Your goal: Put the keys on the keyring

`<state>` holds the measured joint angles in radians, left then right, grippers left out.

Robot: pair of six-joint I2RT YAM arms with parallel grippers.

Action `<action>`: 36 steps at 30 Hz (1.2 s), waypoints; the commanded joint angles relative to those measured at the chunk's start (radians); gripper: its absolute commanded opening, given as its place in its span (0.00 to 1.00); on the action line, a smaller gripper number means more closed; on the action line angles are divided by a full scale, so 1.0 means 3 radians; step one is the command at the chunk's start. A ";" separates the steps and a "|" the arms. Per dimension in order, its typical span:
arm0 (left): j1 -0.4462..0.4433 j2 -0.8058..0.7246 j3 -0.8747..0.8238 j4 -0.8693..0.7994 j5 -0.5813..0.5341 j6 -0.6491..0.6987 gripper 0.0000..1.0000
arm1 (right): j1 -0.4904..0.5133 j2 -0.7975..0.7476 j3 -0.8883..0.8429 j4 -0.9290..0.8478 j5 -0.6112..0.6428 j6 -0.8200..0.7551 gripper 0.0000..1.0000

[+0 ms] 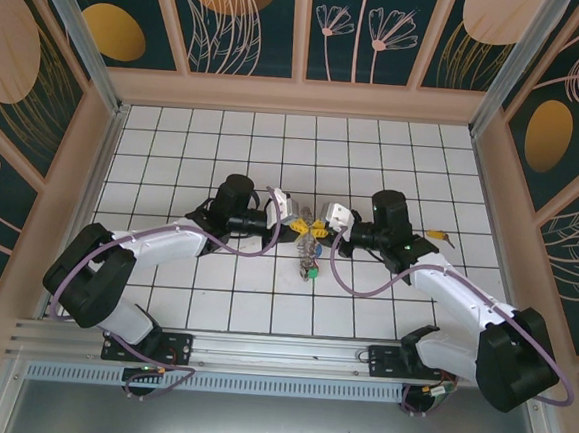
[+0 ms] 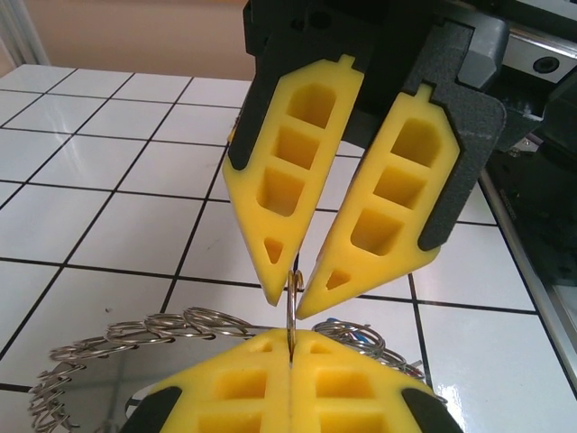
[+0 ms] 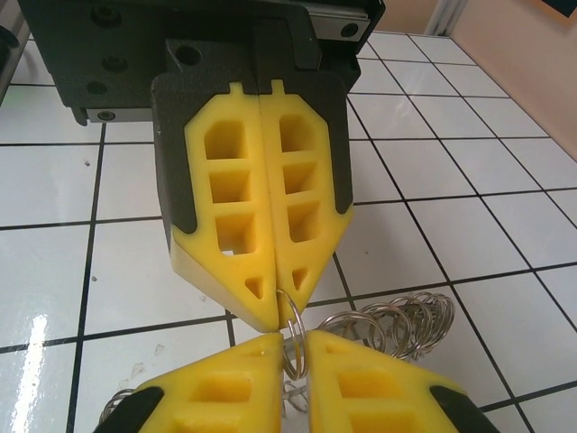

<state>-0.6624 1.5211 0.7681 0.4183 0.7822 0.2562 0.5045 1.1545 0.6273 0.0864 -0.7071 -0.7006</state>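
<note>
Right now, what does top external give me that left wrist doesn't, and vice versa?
Top external adds: the whole arms, with the left gripper and right gripper meeting mid-table, a key bunch with a green tag at their tips, and a yellow-tagged key lying apart by the right arm.
Left wrist adds: the left gripper shut on a thin metal ring, the right fingertips parted around the same ring from the opposite side, and an arc of small rings beside it.
Shared: both grippers tip to tip over white tiles.
</note>
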 commanded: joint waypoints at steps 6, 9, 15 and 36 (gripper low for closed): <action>-0.0012 -0.0076 -0.0015 0.0253 0.0127 -0.0068 0.00 | -0.0034 -0.0013 0.0004 0.0077 -0.0077 0.0004 0.01; -0.0015 -0.0046 0.0041 0.0089 0.0098 0.0020 0.00 | -0.0035 -0.0001 0.0063 0.0001 -0.0091 -0.0007 0.00; -0.0016 0.0040 0.0220 -0.0314 0.0101 0.0216 0.09 | -0.0035 0.0049 0.0199 -0.0186 -0.0159 -0.0056 0.00; -0.0096 0.0145 0.0385 -0.0559 0.0041 0.0358 0.13 | -0.0035 0.0096 0.0368 -0.0310 -0.0328 -0.0008 0.00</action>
<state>-0.6743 1.5551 0.8585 0.2615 0.7799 0.3416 0.4953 1.1858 0.6941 -0.0540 -0.7341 -0.7074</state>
